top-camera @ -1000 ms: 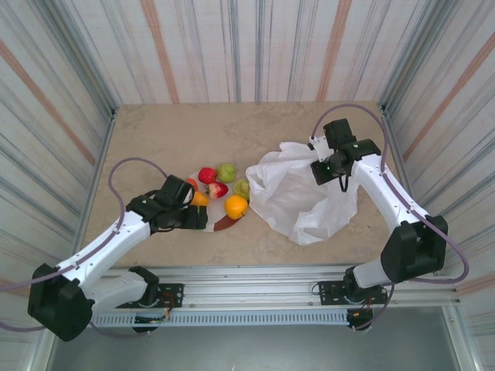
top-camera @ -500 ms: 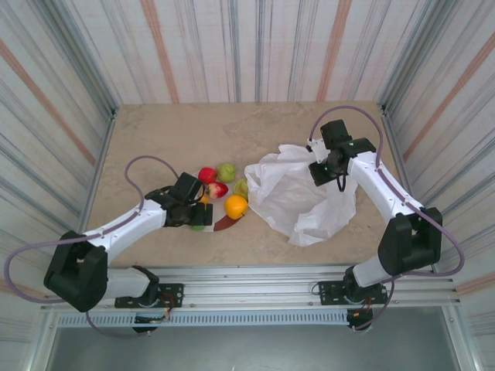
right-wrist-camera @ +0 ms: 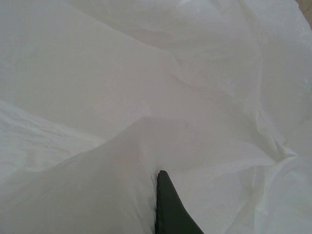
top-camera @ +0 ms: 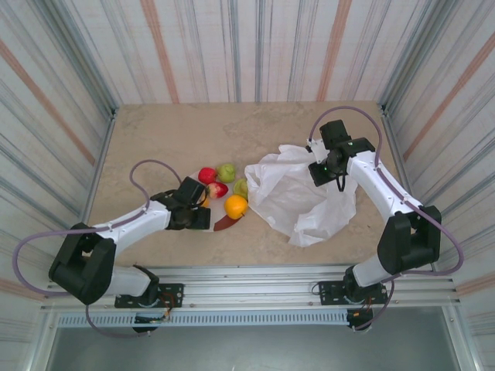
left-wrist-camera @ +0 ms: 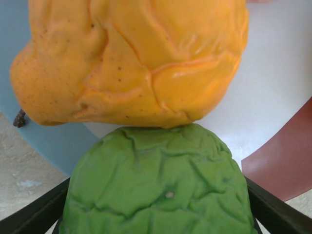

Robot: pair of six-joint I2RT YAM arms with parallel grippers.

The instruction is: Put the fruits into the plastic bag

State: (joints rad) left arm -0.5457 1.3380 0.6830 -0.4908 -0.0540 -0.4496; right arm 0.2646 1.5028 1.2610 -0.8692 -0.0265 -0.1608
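Note:
In the left wrist view a wrinkled green fruit [left-wrist-camera: 156,180] fills the space between my left gripper's black fingers [left-wrist-camera: 34,214], which press on both its sides. It rests on the plate [left-wrist-camera: 278,92], touching a yellow-orange fruit [left-wrist-camera: 131,63] just beyond it. From above, my left gripper [top-camera: 199,217] is low at the plate's near edge. Around it lie two red fruits [top-camera: 207,175], two pale green fruits [top-camera: 226,171] and an orange one [top-camera: 236,206]. My right gripper [top-camera: 321,171] is shut on a raised fold of the white plastic bag [top-camera: 298,201], the film bunched against one finger [right-wrist-camera: 168,207].
The plate's maroon rim [top-camera: 224,223] shows by the orange fruit. Striped walls close in the tan table [top-camera: 178,131] on three sides. The bag's open mouth [top-camera: 255,174] faces the fruits, right up against the nearest green one [top-camera: 241,187].
My left arm has stretched lower and to the right over the plate, and its jaws have narrowed onto the green fruit. The right gripper has stayed put, holding the bag.

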